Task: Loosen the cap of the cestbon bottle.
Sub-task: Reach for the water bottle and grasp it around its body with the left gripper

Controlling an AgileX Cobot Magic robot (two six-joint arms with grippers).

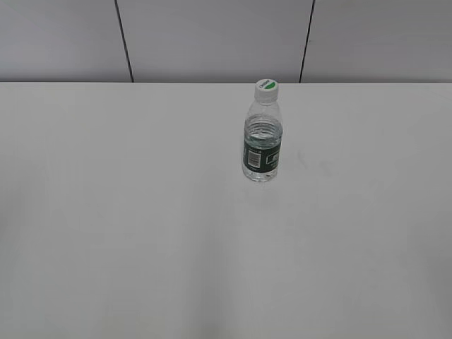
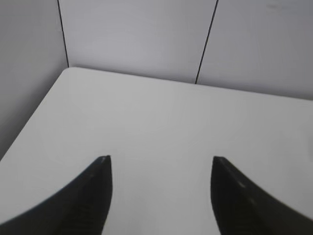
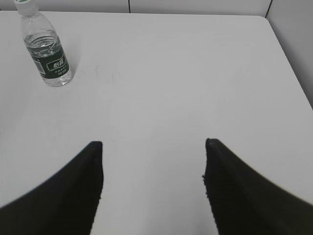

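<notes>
The cestbon bottle [image 1: 263, 145] stands upright on the white table, right of centre toward the back, clear with a dark green label. Its white cap [image 1: 266, 87] with a green patch sits on the neck. The bottle also shows in the right wrist view [image 3: 46, 51] at the top left, with its cap [image 3: 25, 6] cut by the frame edge. My right gripper [image 3: 152, 147] is open and empty, well short of the bottle and to its right. My left gripper [image 2: 160, 159] is open and empty over bare table; the bottle is out of its view. Neither gripper shows in the exterior view.
The white table [image 1: 141, 212] runs back to a grey panelled wall [image 1: 212, 39]. In the left wrist view the table's left edge and far corner [image 2: 68, 71] meet the wall. The table's right edge [image 3: 288, 58] shows in the right wrist view.
</notes>
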